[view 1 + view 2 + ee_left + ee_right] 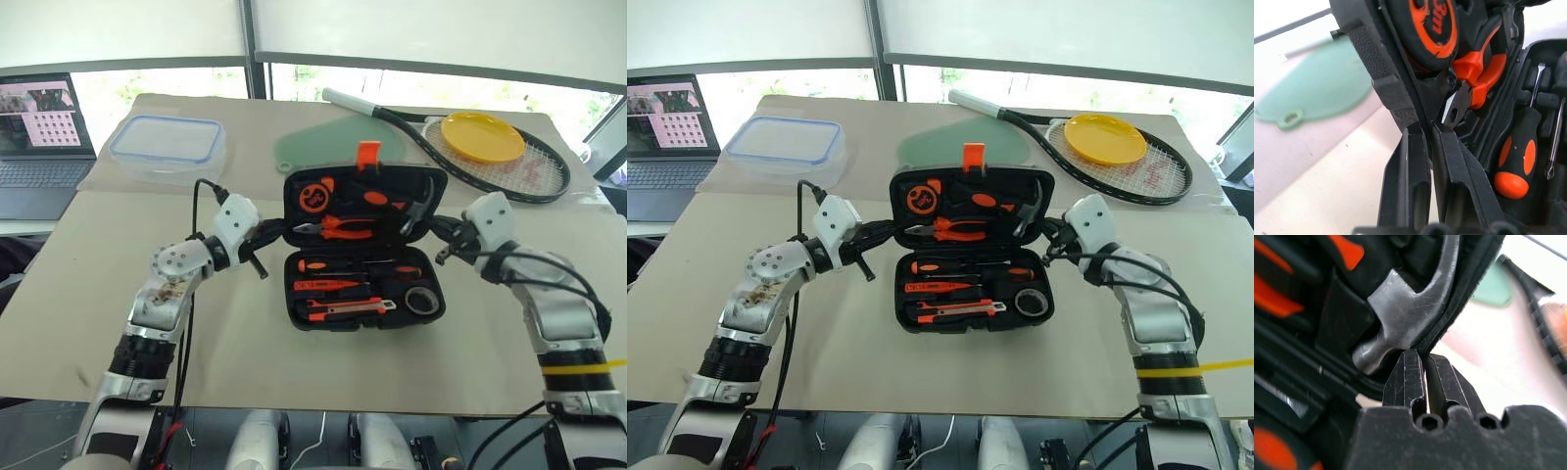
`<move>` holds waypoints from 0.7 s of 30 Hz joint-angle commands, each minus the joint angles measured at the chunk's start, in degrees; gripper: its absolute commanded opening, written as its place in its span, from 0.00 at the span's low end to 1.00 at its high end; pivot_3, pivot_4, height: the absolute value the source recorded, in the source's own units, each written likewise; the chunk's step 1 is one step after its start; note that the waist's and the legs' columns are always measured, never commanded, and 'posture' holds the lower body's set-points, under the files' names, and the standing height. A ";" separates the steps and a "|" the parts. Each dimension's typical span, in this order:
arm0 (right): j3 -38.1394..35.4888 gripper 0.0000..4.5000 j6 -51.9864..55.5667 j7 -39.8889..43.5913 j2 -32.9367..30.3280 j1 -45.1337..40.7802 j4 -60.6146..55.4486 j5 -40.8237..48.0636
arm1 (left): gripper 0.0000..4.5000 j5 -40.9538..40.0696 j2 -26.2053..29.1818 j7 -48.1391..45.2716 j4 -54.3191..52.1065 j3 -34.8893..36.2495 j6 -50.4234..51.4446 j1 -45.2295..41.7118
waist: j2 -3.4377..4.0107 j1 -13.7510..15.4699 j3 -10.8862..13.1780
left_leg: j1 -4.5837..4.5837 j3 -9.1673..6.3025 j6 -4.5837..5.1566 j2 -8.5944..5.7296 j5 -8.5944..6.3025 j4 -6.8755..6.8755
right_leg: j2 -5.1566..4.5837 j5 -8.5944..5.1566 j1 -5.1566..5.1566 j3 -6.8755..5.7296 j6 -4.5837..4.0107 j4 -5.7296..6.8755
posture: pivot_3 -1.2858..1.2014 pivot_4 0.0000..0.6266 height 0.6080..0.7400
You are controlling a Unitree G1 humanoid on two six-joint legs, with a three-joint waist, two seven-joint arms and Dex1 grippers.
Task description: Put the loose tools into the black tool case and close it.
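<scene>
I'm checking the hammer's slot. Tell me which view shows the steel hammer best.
The right wrist view: the steel hammer sits large in the black tool case, head and neck plain. The eye views give a small glimpse by the lid's right edge.

both arms reach inward, left gripper [263,257] and right gripper [441,250] level, jaws closed.

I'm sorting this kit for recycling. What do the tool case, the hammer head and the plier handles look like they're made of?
The tool case looks like black moulded plastic: matte, with a grainy rim and shaped slots. The hammer head appears to be bare steel, grey with a dull sheen and fine scuffs. The plier handles seem sleeved in glossy orange plastic or rubber; which one is unclear.
</scene>
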 commanded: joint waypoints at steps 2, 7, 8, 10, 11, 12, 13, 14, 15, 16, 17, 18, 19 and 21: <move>-1.38 0.00 -9.84 -2.13 0.12 4.87 -1.81 -2.84 | 0.00 3.09 0.01 4.90 -3.93 2.44 -9.75 2.53 | 0.00 -0.10 0.00 | 0.02 0.00 0.00 0.02 0.00 0.00 | 0.00 0.00 0.01 0.00 0.00 0.01 | 0.52 0.24 0.99; -1.48 0.00 -14.70 -2.96 0.07 9.02 -2.09 -3.58 | 0.00 3.13 0.67 6.16 -6.20 3.52 -10.42 7.42 | 0.00 -0.19 0.00 | 0.10 -0.01 0.00 0.04 0.00 0.01 | 0.00 -0.01 0.02 0.02 -0.02 -0.02 | 0.52 0.24 0.99; -1.68 0.00 -15.06 -2.81 0.02 10.06 -2.79 -3.25 | 0.00 2.29 0.77 6.18 -7.76 4.10 -9.35 8.91 | 0.00 -0.23 0.00 | 0.10 -0.01 0.00 0.06 0.00 0.01 | 0.00 -0.01 0.03 0.02 -0.02 -0.01 | 0.52 0.24 0.99; -3.00 0.18 -14.15 -1.56 -0.38 12.93 -6.00 -0.74 | 0.16 -0.25 1.54 5.72 -13.28 5.89 -5.71 13.09 | 0.00 -0.31 0.00 | 0.16 0.00 0.01 0.08 -0.01 0.00 | 0.00 -0.01 0.07 0.04 -0.02 -0.01 | 0.52 0.24 0.99; -3.73 0.22 -13.56 -1.29 -0.72 14.11 -7.52 -0.03 | 0.21 -1.41 2.06 5.44 -16.01 6.71 -3.82 15.01 | 0.01 -0.39 0.00 | 0.18 0.00 0.01 0.11 -0.01 -0.02 | 0.00 -0.01 0.08 0.04 -0.03 0.00 | 0.52 0.24 0.99; -4.97 0.31 -12.58 -0.98 -1.20 15.71 -9.50 0.74 | 0.30 -2.67 2.74 5.35 -19.65 7.86 -1.34 17.68 | 0.01 -0.42 0.00 | 0.20 -0.02 0.01 0.14 -0.02 -0.06 | 0.01 -0.03 0.09 0.04 -0.05 0.02 | 0.52 0.24 0.99; -6.25 0.37 -11.44 -0.69 -1.76 17.34 -11.38 1.46 | 0.36 -3.90 3.41 5.37 -23.09 8.90 1.00 20.26 | 0.01 -0.46 0.00 | 0.22 0.00 0.00 0.14 -0.02 -0.10 | -0.01 -0.04 0.08 0.05 -0.05 0.02 | 0.52 0.24 0.99; -8.12 0.45 -9.69 -0.12 -2.50 19.39 -13.84 2.90 | 0.45 -5.57 4.34 5.25 -27.10 10.44 3.81 23.42 | 0.02 -0.52 0.00 | 0.22 0.01 0.00 0.13 -0.02 -0.11 | -0.03 -0.04 0.05 0.08 -0.05 -0.02 | 0.52 0.24 0.99; -9.81 0.53 -7.99 0.61 -3.39 21.37 -16.14 4.19 | 0.52 -7.17 5.20 5.16 -30.58 12.06 6.50 26.17 | 0.06 -0.52 -0.02 | 0.23 0.01 0.01 0.15 -0.02 -0.12 | -0.04 -0.04 0.06 0.09 -0.06 -0.02 | 0.52 0.24 0.99; -11.87 0.61 -5.77 2.44 -4.80 23.82 -18.88 6.45 | 0.62 -9.56 6.45 4.80 -34.00 14.54 9.71 29.11 | 0.06 -0.51 -0.03 | 0.29 0.00 0.04 0.14 -0.04 -0.15 | -0.10 -0.07 0.10 0.11 -0.05 -0.01 | 0.52 0.24 0.99; -13.73 0.66 -3.24 4.52 -6.33 26.19 -21.33 8.94 | 0.68 -12.21 7.71 4.36 -36.74 16.97 12.91 31.64 | 0.05 -0.43 -0.02 | 0.40 0.00 0.07 0.14 -0.07 -0.20 | -0.13 -0.08 0.20 0.13 -0.05 -0.05 | 0.52 0.24 0.99; -15.67 0.74 -0.46 8.04 -8.44 29.23 -23.81 12.16 | 0.77 -15.17 9.33 3.23 -38.66 19.64 16.26 33.94 | 0.06 -0.39 -0.02 | 0.40 0.01 0.23 0.13 -0.17 -0.20 | -0.15 -0.09 0.19 0.12 -0.05 -0.01 | 0.52 0.24 0.99; -17.48 0.80 2.34 12.32 -10.79 32.87 -26.29 15.62 | 0.83 -17.50 11.30 1.64 -39.15 21.92 19.07 35.69 | 0.06 -0.17 -0.04 | 0.41 -0.01 0.45 0.14 -0.31 -0.25 | -0.16 -0.09 0.18 0.12 -0.06 -0.05 | 0.52 0.24 0.99; -20.11 0.80 6.62 19.08 -14.34 38.89 -30.12 21.07 | 0.83 -20.81 14.58 -0.76 -37.90 24.27 23.18 36.61 | 0.09 0.39 -0.05 | 0.61 -0.07 0.43 0.14 -0.30 -0.28 | -0.15 -0.15 0.31 0.07 -0.17 0.04 | 0.52 0.24 0.99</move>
